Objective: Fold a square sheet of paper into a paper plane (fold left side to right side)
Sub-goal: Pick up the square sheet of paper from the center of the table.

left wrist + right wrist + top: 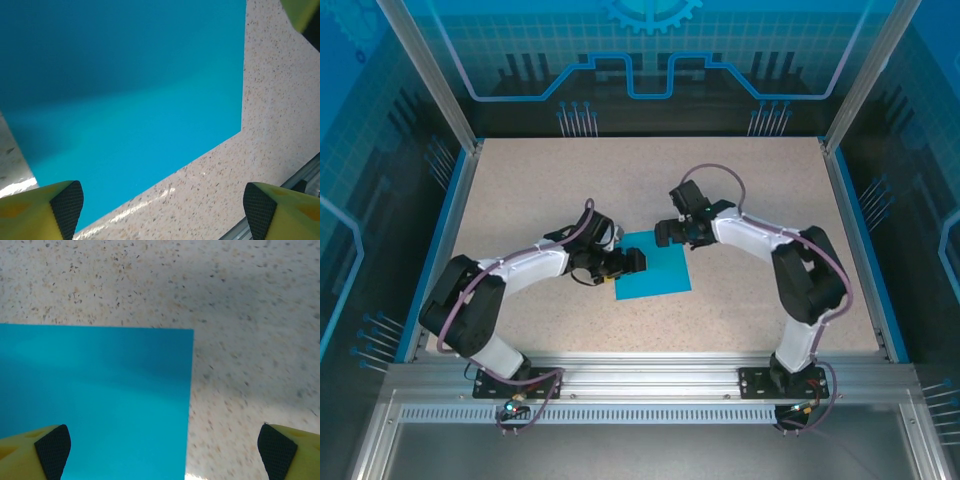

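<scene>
Nearest is the aluminium rail [640,375], ribbed and silver-grey, with both arm bases bolted to it. Beyond it spreads the table [750,180], a beige speckled slab with a faint sheen, edged in blue trim and walled by glossy panels [650,50] printed with blue line patterns. The left arm [510,275] and right arm [800,270], smooth white shells over black joints with looping mauve cables, bend inward toward the table's middle. There lies the sheet [660,270]: thin, matt, bright cyan-blue paper in one even colour. It is flat on the surface, with straight edges and sharp corners, set slightly askew to the table's sides. Seen from the left wrist, the sheet [125,100] is darker where shadow falls across its upper part. From the right wrist, the sheet [100,400] shows one crisp corner against the speckle. The left claw [636,262] hangs at the sheet's left edge, jaws wide apart and gripping nothing. The right claw [667,233] hangs at the far edge, jaws equally wide and empty. Each claw has one finger over paper and the other over bare table. The fingers [30,212] are blunt yellow wedges, tipped with small black pads [52,450] of fine woven-looking grain.
</scene>
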### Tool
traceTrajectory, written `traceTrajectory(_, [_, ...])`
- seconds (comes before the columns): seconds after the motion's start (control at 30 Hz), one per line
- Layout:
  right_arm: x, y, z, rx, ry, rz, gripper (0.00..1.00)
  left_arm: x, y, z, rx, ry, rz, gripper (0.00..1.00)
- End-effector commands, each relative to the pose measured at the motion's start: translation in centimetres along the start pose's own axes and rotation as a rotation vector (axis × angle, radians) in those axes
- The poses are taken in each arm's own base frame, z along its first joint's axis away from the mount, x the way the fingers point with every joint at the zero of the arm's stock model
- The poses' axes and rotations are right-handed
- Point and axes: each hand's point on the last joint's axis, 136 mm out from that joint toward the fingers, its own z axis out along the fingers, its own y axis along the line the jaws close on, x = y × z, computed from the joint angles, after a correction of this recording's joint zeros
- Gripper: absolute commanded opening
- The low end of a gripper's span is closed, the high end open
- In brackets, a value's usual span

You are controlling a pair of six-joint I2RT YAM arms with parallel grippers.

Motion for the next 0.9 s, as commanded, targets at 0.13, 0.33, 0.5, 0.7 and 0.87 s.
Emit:
traceTrajectory(0.13, [0.0, 2.2, 3.4, -0.049, 0.076, -0.007, 1.0, 0.8, 1.8, 1.8, -0.031, 0.05, -0.044, 0.85])
traceTrajectory(0.33, [2.1, 3.1, 4.6, -0.073, 0.145, -0.017, 1.0, 1.1, 3.2, 2.5, -0.075, 0.064, -0.058, 0.82])
traceTrajectory(0.5, [3.9, 4.1, 4.7, -0.086, 0.194, -0.051, 1.0, 1.2, 3.9, 3.0, -0.103, 0.076, -0.056, 0.72])
traceTrajectory(0.7, [5.1, 5.3, 4.1, -0.102, 0.214, -0.076, 1.0, 1.2, 4.6, 3.4, -0.127, 0.075, -0.064, 0.69])
traceTrajectory(0.87, [5.9, 5.7, 3.4, -0.093, 0.223, -0.1, 1.0, 1.1, 4.7, 3.5, -0.133, 0.069, -0.063, 0.69])
